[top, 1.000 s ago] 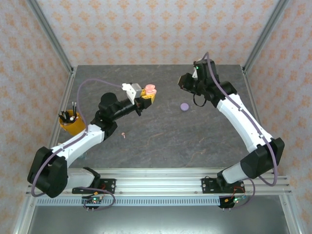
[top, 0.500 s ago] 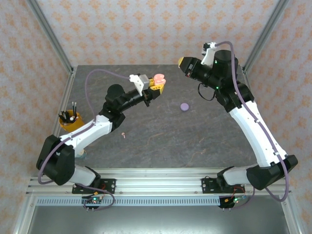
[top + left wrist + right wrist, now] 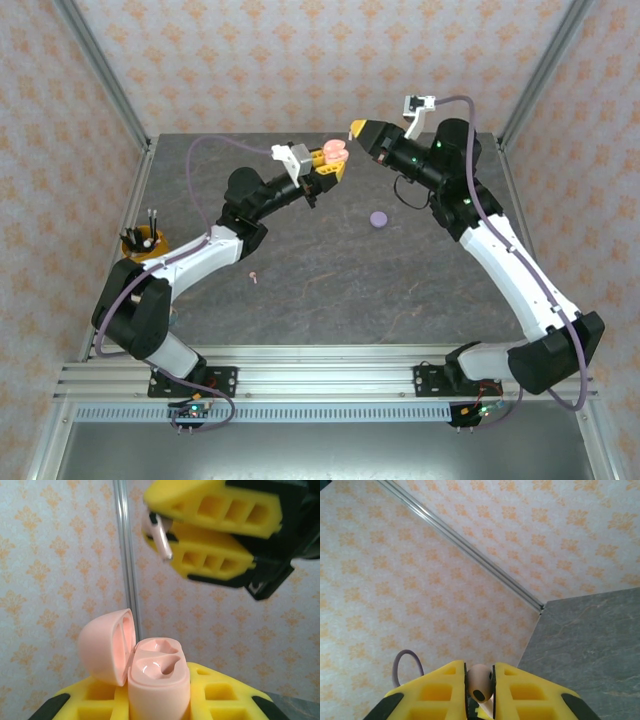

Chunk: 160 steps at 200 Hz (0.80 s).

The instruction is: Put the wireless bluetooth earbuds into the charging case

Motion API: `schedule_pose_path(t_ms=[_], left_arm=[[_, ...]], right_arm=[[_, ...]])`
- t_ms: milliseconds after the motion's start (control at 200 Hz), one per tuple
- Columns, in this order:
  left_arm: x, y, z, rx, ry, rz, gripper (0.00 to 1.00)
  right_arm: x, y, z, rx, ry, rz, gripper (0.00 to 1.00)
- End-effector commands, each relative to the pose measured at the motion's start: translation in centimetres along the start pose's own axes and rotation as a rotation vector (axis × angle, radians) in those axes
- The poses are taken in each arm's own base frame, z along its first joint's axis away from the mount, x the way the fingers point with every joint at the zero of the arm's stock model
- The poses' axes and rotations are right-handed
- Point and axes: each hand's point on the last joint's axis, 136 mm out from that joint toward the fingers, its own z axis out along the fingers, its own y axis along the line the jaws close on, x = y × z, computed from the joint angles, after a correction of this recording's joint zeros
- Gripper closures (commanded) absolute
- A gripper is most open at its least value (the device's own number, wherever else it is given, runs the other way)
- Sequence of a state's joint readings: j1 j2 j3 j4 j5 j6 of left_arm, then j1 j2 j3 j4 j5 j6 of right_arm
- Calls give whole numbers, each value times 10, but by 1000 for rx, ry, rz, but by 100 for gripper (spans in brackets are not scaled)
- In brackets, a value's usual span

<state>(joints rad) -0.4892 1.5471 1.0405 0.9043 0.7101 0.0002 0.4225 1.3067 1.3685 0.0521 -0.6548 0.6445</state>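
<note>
Pale earbud (image 3: 480,682): pinched in the closed right tool (image 3: 358,128), near the pink charging case (image 3: 157,677) but apart from it. The case has its lid open and both wells empty, and is clamped in the left tool (image 3: 328,168). A second earbud (image 3: 254,276) and a purple case (image 3: 378,219) lie on the desk (image 3: 330,290). We judge none seated yet.

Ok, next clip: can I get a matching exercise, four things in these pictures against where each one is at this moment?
Things:
1. pink charging case
2. earbud
3. purple round case
4. orange pen cup

Places:
A. standing near the table's left edge
B. pinched in the right gripper
C. lid open, clamped in the left gripper, off the table
D. lying on the table, nothing touching it

Pairs: 1-C, 2-B, 3-D, 4-A
</note>
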Motion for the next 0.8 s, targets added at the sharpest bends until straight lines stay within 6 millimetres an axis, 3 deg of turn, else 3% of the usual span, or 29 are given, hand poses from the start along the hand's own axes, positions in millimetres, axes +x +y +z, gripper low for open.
schedule_pose_path(t_ms=[0, 796], left_arm=[[-33, -10, 6, 59, -75, 77, 100], [-43, -9, 17, 91, -67, 96, 100]], right_arm=[[-14, 40, -15, -145, -56, -50, 83], [4, 25, -14, -127, -6, -20, 84]])
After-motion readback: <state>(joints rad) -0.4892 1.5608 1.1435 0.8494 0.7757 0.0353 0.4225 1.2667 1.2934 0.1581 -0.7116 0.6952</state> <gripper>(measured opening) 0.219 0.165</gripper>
